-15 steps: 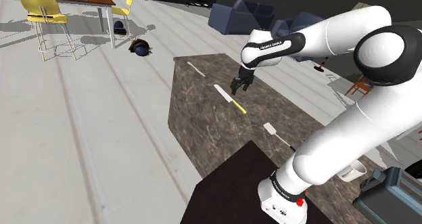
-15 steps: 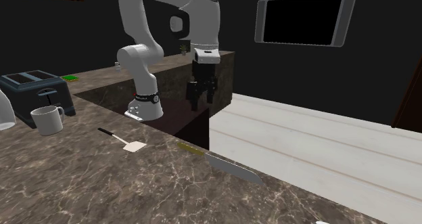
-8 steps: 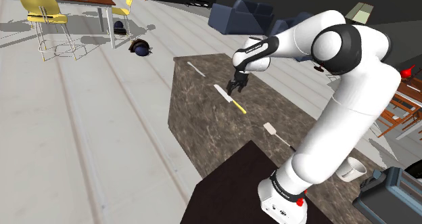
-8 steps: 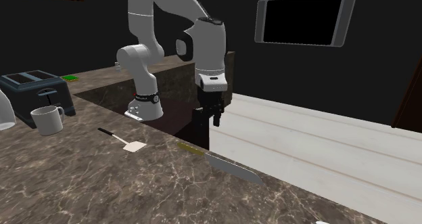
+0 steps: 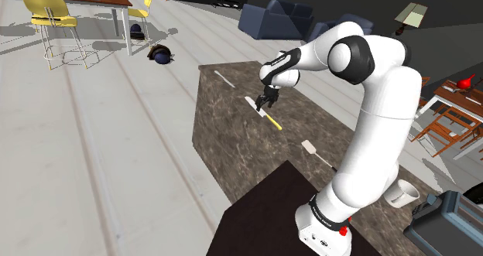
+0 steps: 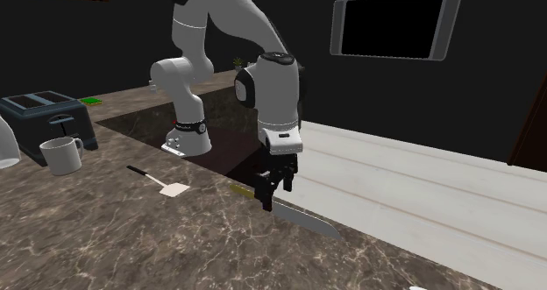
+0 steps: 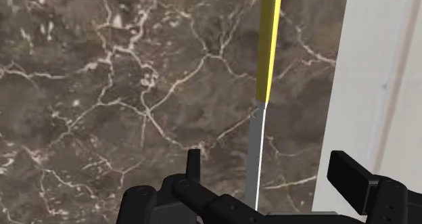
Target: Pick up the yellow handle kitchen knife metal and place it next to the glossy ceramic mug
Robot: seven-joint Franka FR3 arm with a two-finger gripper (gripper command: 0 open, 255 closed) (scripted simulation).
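The knife (image 5: 273,123) lies flat on the dark marbled counter (image 5: 232,142), close along the edge that drops to the pale plank floor (image 5: 116,138). Its yellow handle points back toward the stand (image 5: 255,223) and its grey blade points away. The black gripper (image 5: 267,100) hangs low over the blade end, with the white arm (image 5: 379,107) bending over from the shoulder view's lower right.

In the wrist view the fingers (image 7: 194,163) stand apart, one on the counter side of the blade and the other out by the counter's edge. The knife (image 7: 270,47) runs lengthwise between them, and as far as can be told neither finger touches it. The gripper (image 7: 272,171) holds nothing.

In the second exterior view the gripper (image 6: 270,188) sits just above the counter (image 6: 131,236), near where handle meets blade, and the knife (image 6: 302,218) runs out toward that view's right.

The white mug (image 6: 61,155) stands upright just beside a dark toaster (image 6: 44,115) at that view's left — well apart from the knife. A white spatula (image 6: 162,184) with a black handle lies on the counter between knife and mug. A dark screen (image 6: 394,25) hangs on the wall behind
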